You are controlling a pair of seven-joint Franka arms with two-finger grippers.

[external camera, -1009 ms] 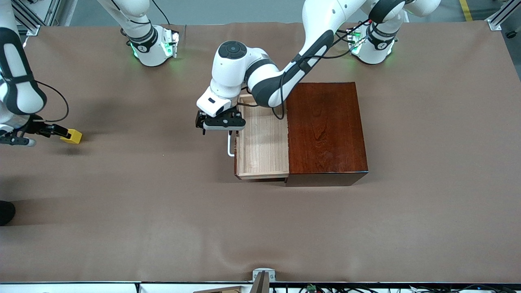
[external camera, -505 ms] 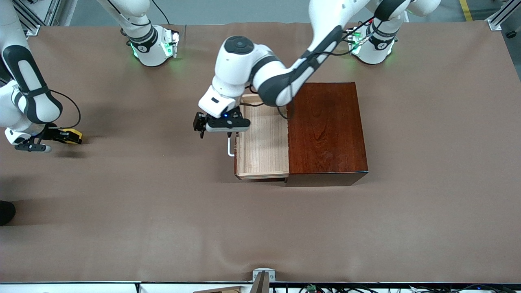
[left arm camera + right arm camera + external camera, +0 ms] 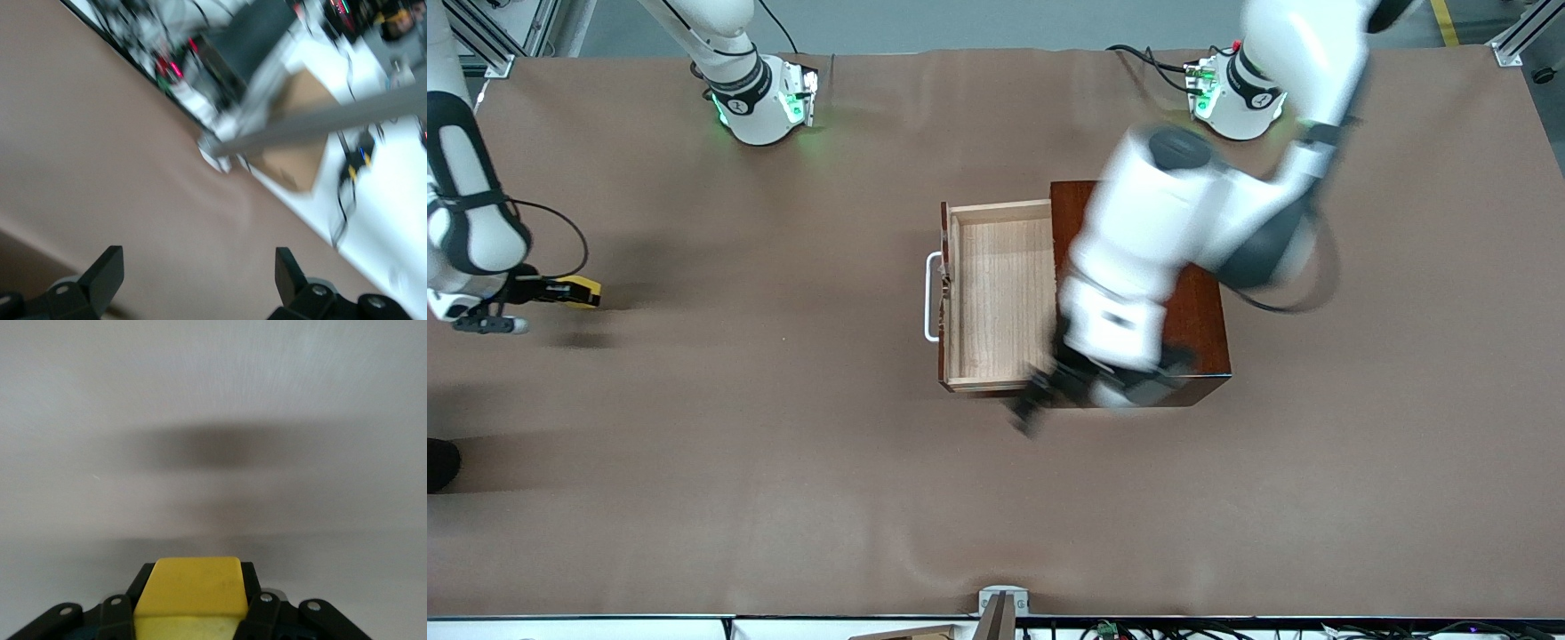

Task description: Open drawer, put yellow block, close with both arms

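Note:
The drawer point(image 3: 1000, 293) stands pulled out of the reddish-brown box point(image 3: 1205, 311), its pale wood tray bare inside, its white bar handle point(image 3: 932, 298) facing the right arm's end. My left arm shows blurred above the box. Its left gripper point(image 3: 1040, 400) point(image 3: 197, 260) hangs over the cloth where drawer and box meet, fingers wide open, nothing between them. At the right arm's end of the table, my right gripper point(image 3: 560, 291) point(image 3: 193, 587) is shut on the yellow block point(image 3: 580, 290) point(image 3: 190, 593), low over the cloth.
Brown cloth point(image 3: 783, 489) covers the whole table. Both arm bases point(image 3: 760, 102) point(image 3: 1236, 98) stand lit green along the edge farthest from the front camera. A metal bracket point(image 3: 1003, 604) sits at the nearest edge, and a dark object point(image 3: 440, 462) lies at the right arm's end.
The left arm has left the drawer handle and swung over the box. The right gripper has closed on the yellow block. The drawer stays open.

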